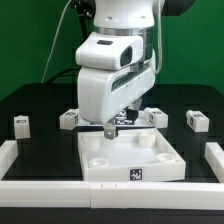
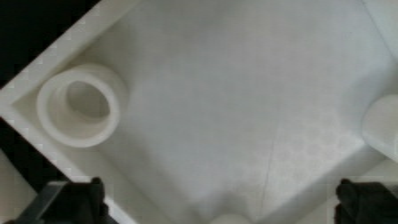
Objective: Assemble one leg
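The large white square panel (image 1: 130, 158) lies at the middle of the table, with round sockets at its corners. My gripper (image 1: 112, 128) hangs low over the panel's far part. In the wrist view the panel (image 2: 222, 110) fills the picture, with one round socket (image 2: 80, 105) and part of another (image 2: 381, 125). My gripper (image 2: 217, 205) is open, and the dark fingertips (image 2: 80, 200) stand wide apart with nothing between them. Small white legs stand behind the panel: one (image 1: 68, 119) just to the exterior view's left of the arm, one (image 1: 155, 117) to its right.
Two more tagged legs stand farther out, one (image 1: 19, 123) at the exterior view's left and one (image 1: 196, 119) at its right. A white rail (image 1: 10, 158) frames the work area on the left, right (image 1: 214, 156) and front (image 1: 60, 192).
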Tool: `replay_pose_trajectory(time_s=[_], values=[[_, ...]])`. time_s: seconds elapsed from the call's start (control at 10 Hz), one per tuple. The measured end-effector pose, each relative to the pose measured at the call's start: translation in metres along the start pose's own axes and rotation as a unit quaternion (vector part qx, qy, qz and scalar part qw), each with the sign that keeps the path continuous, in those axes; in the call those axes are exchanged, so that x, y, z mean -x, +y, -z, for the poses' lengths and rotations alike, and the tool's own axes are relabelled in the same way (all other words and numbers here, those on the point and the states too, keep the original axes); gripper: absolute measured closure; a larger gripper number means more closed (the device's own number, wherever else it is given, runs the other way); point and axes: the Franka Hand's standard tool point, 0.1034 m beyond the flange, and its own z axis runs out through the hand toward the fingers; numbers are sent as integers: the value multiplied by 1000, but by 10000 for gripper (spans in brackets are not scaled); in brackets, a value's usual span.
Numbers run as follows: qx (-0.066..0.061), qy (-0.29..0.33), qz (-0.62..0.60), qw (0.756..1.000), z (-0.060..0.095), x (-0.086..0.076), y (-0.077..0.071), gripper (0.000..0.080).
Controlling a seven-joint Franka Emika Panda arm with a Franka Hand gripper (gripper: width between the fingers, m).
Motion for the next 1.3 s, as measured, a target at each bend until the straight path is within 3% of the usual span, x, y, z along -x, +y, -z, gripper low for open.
replay_pose_trajectory(time_s=[0.8, 0.9, 1.0, 1.3], values=[[3, 1, 6, 1000, -1, -1, -1, 149], [27, 11, 43, 999, -5, -6, -8, 149], [19, 7, 83, 996, -11, -5, -22, 149], [20, -16, 164, 986, -22, -14, -35, 149]])
